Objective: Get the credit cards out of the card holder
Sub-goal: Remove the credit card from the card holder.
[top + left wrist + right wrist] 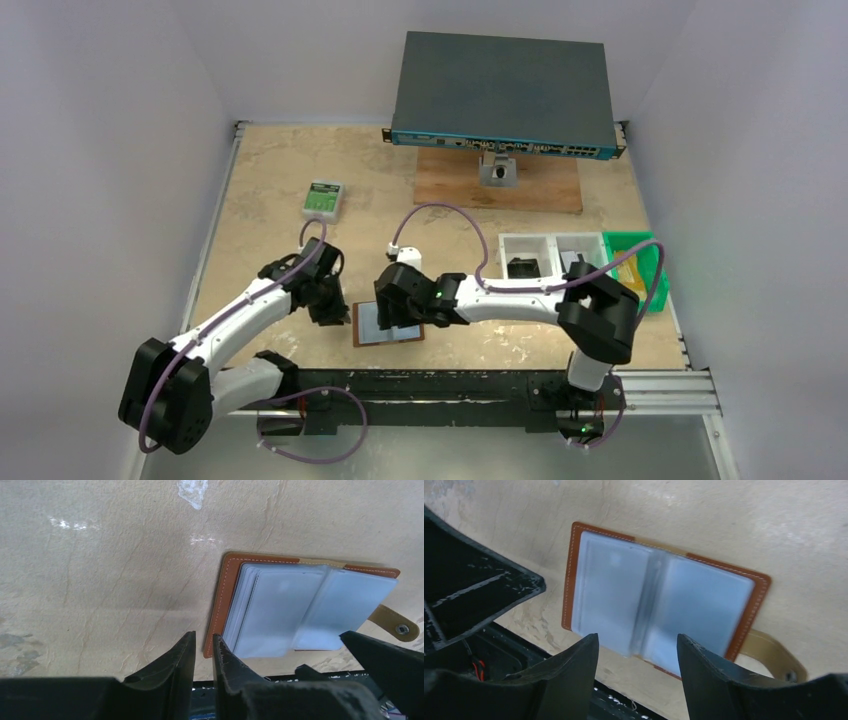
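Card holder (659, 600) open by table (280, 180) near edge. Left gripper (203, 636) nearly closed, empty, beside it. Right gripper (638, 639) half-open above, empty. White bins (527, 238) side by side.

The left arm (235, 325) is stretched from its base toward 2 o'clock. The left gripper (202, 639) is pointed down, its jaws drawn to a narrow slit with nothing between. The right arm (520, 298) is laid out toward 9 o'clock. The right gripper (638, 641) is angled down, its jaws apart and empty.
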`<state>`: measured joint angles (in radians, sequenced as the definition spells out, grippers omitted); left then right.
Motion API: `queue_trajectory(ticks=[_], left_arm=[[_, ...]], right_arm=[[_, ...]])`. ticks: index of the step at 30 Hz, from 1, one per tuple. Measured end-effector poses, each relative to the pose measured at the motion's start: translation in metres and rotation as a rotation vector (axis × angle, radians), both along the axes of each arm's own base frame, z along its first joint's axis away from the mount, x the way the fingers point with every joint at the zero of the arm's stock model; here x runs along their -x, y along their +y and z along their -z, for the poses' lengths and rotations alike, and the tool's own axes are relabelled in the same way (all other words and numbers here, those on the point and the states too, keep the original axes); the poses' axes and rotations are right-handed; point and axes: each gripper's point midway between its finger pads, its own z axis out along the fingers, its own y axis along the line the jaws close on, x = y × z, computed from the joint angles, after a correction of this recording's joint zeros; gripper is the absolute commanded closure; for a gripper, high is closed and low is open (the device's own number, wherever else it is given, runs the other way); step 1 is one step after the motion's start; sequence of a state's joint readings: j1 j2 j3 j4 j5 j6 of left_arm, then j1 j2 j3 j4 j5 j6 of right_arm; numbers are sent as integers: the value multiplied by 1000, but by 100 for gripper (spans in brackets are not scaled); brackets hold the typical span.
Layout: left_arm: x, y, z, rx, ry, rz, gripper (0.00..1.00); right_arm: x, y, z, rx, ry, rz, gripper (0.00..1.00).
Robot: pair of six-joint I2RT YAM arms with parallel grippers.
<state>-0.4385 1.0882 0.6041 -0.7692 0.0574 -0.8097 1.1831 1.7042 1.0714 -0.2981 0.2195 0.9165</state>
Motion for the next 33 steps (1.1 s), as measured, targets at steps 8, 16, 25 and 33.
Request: queue_trajectory(ticks=[8, 16, 25, 33], left_arm=[[3, -8, 26, 32, 60, -15, 95], [-2, -24, 30, 108, 64, -20, 99], [-1, -29, 30, 127, 63, -28, 100], [-1, -29, 30, 123, 55, -35, 100]], right_arm=[[7, 17, 21, 27, 15, -31, 43], [5, 21, 31, 47, 21, -29, 43], [4, 21, 34, 56, 22, -29, 61], [1, 18, 38, 87, 27, -26, 84]])
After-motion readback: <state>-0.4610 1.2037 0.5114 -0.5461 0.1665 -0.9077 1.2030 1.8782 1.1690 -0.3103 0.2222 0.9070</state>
